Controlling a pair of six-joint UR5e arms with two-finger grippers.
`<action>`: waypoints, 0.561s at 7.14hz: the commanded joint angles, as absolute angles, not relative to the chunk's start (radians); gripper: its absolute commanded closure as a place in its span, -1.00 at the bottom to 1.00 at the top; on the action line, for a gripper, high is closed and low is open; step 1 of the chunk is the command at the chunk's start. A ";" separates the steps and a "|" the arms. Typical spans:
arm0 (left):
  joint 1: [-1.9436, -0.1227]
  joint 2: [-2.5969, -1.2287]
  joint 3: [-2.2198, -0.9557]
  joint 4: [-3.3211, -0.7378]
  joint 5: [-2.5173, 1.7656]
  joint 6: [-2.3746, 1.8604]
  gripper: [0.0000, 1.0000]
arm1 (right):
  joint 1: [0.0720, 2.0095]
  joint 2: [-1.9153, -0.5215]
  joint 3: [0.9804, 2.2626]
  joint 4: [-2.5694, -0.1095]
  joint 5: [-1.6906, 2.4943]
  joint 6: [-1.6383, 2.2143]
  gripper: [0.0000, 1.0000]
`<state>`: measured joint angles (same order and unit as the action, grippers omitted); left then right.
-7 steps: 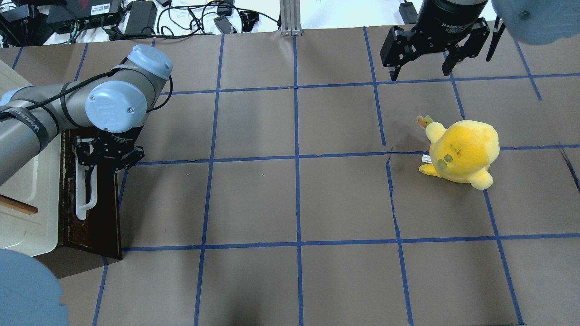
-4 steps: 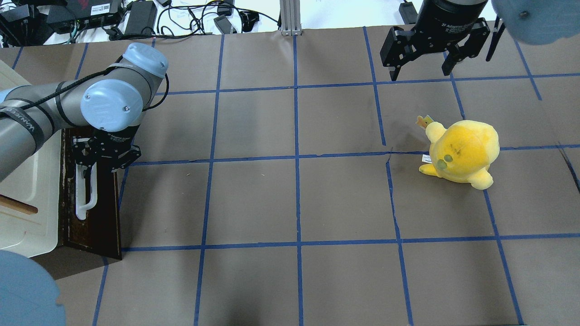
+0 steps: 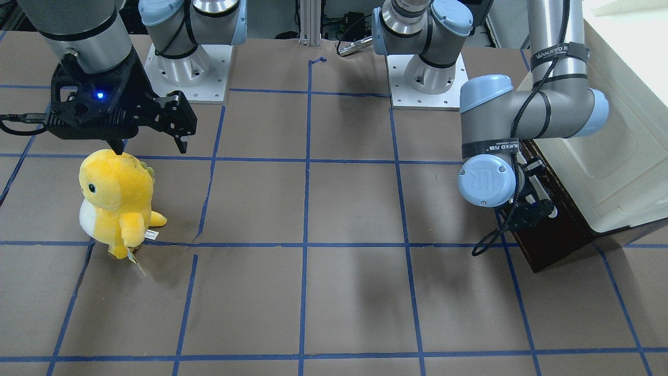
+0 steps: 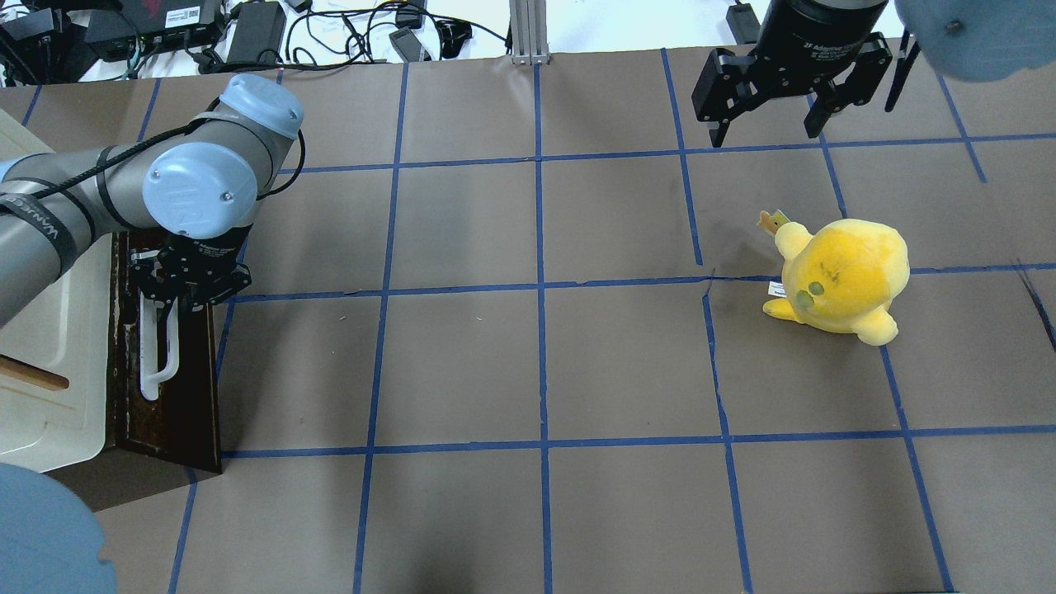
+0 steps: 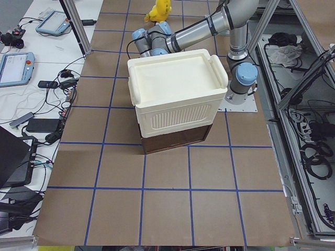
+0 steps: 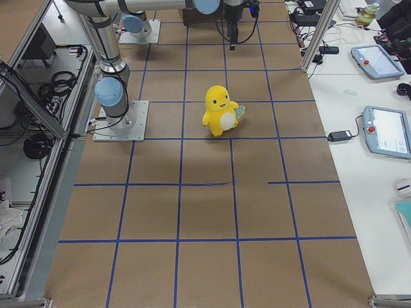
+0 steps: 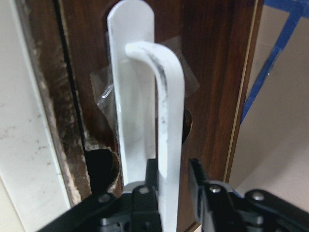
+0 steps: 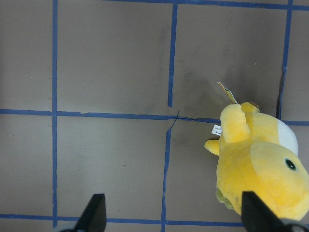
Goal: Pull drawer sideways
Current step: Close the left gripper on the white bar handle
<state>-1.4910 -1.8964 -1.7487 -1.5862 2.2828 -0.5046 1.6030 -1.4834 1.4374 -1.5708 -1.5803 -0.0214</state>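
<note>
The dark brown drawer [image 4: 186, 388] sits at the base of the cream-white cabinet [image 4: 49, 363], with its long white bar handle [image 4: 157, 355] facing the table. My left gripper [image 4: 162, 299] is at the far end of the handle. In the left wrist view the gripper [image 7: 171, 193] has its fingers closing on both sides of the handle [image 7: 166, 111]. The drawer also shows in the front-facing view [image 3: 553, 237] and in the left view [image 5: 175, 138]. My right gripper [image 4: 771, 124] is open and empty, above the table's far right.
A yellow plush toy [image 4: 841, 276] stands on the right side of the table, just nearer than the right gripper; it also shows in the right wrist view [image 8: 260, 169]. Blue tape lines grid the brown table. Cables and power bricks [image 4: 256, 33] lie beyond the far edge.
My left wrist and gripper have shifted a little to the left, toward the cabinet, along the handle. The drawer has not visibly moved. The right arm is still.
</note>
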 commanded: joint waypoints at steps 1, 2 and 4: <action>-1.491 -1.887 -1.744 -1.604 2.284 -0.505 0.99 | 1.603 -1.483 1.437 -1.571 -1.582 -0.021 -1.00; -1.493 -1.887 -1.744 -1.606 2.283 -0.506 1.00 | 1.603 -1.483 1.437 -1.571 -1.580 -0.021 -1.00; -1.497 -1.891 -1.740 -1.608 2.279 -0.520 1.00 | 1.603 -1.483 1.437 -1.571 -1.582 -0.021 -1.00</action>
<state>-1.4942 -1.8881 -1.7419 -1.6065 2.2800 -0.5092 1.6030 -1.4834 1.4374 -1.5708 -1.5811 -0.0215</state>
